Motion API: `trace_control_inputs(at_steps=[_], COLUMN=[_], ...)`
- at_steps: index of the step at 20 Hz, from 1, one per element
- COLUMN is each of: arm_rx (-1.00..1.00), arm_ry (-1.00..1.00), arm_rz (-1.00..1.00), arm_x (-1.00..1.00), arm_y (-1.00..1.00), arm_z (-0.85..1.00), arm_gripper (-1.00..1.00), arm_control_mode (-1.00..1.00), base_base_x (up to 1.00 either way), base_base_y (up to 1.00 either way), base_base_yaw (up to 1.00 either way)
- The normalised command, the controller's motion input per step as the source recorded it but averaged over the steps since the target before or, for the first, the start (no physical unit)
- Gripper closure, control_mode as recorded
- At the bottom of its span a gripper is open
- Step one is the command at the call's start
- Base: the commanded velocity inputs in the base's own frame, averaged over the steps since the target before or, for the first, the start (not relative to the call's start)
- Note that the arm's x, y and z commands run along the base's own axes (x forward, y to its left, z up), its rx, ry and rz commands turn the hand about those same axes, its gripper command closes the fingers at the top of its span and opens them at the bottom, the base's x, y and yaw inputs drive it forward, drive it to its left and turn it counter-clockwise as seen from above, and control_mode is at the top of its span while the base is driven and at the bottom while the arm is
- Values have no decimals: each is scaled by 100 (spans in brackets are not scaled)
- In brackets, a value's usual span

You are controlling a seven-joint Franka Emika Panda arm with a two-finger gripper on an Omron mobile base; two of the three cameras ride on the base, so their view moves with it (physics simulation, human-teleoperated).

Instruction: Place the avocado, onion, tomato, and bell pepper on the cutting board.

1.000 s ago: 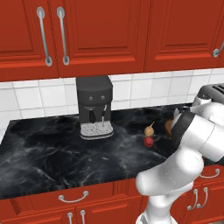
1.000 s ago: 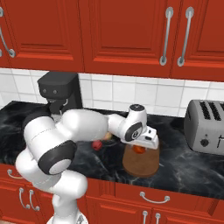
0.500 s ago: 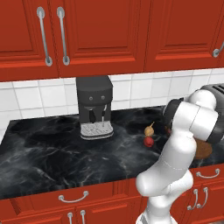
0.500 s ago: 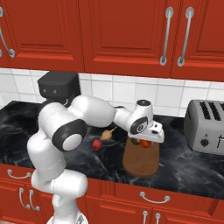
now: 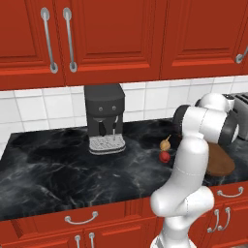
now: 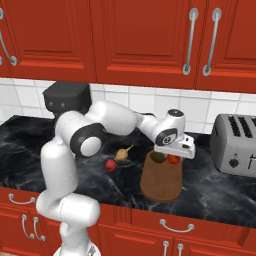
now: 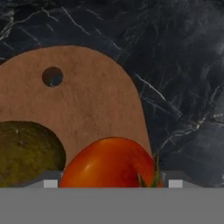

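The tomato (image 7: 109,162), round, smooth and probably soft, is seen between the fingers of the tool (image 6: 173,150); a clamp on it cannot be told.

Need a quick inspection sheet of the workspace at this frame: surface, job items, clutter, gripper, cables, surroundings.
Surface: black marbled counter.
Job's things: cutting board near the counter's front edge; avocado over its far end. Tomato beside the avocado, between the jaws. Onion and a small red fruit lie on the counter, off the board.
Clutter: nothing seen.
Grippers: gripper over the board, jaws wide around the tomato; whether it grips or has let go cannot be told.
Cables: nothing seen.
Surroundings: coffee machine, toaster, red cabinets, white tiled wall.
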Motion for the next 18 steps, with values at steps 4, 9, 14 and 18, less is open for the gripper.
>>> trace_control_inputs(at_steps=[4,9,14,18], arm_rx=[10,11,9,10], arm_ry=[4,5,6,5], arm_rz=[0,0,0,0], arm_x=[7,0,0,-8], arm_y=[-7,-1,2,26], arm_z=[-27,-53,-52,-46], arm_gripper=[100,100,100,100], arm_control_mode=[-100,-100,-100,-100], base_base_x=[0,0,0,0], base_base_y=[0,0,0,0], base_base_yaw=[0,0,0,0])
